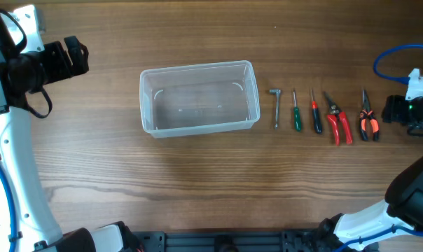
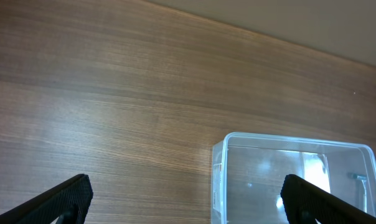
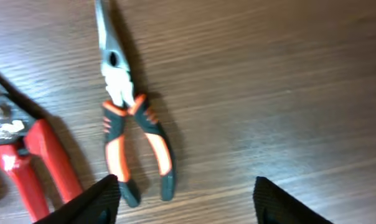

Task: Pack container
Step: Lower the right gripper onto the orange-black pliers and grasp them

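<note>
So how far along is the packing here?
Nothing packed: the container is empty. Nothing is held; the right gripper hovers open by the pliers, the left gripper open too. Left to do: pliers, cutters, red-black screwdriver, green screwdriver, wrench, all on the table.

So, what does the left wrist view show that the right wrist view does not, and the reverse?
Only the left wrist view shows the clear plastic rectangular container, which lies ahead of the open left gripper. Only the right wrist view shows the orange-and-black long-nose pliers and the red-handled cutters, lying apart, ahead of the open right gripper. Both show the brown wooden table, and in both nothing is held.
</note>
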{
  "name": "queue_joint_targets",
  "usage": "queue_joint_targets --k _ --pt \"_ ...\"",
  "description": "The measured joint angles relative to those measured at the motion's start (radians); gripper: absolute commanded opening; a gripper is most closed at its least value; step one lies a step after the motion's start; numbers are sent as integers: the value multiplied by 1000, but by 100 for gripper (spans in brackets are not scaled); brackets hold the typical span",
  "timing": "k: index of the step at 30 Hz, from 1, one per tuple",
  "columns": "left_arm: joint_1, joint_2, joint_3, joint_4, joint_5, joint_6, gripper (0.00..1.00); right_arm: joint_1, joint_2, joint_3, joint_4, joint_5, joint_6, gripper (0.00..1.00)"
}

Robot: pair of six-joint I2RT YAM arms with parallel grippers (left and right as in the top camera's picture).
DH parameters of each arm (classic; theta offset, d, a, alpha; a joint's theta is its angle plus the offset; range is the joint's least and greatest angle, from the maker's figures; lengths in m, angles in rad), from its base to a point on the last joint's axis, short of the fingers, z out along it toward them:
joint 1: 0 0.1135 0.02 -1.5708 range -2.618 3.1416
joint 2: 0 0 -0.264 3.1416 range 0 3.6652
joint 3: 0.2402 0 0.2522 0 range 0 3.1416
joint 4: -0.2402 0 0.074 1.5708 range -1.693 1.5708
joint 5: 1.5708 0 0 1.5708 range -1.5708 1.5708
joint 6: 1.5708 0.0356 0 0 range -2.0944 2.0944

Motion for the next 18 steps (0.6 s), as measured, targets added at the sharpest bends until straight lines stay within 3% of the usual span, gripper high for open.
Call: queue_joint_targets --k 8,18 --pt "0 0 0 0 0 0 100 6 11 0 -18 -78 -18 56" --pt "0 0 0 0 0 0 100 101 17 0 -17 -33 -10 58"
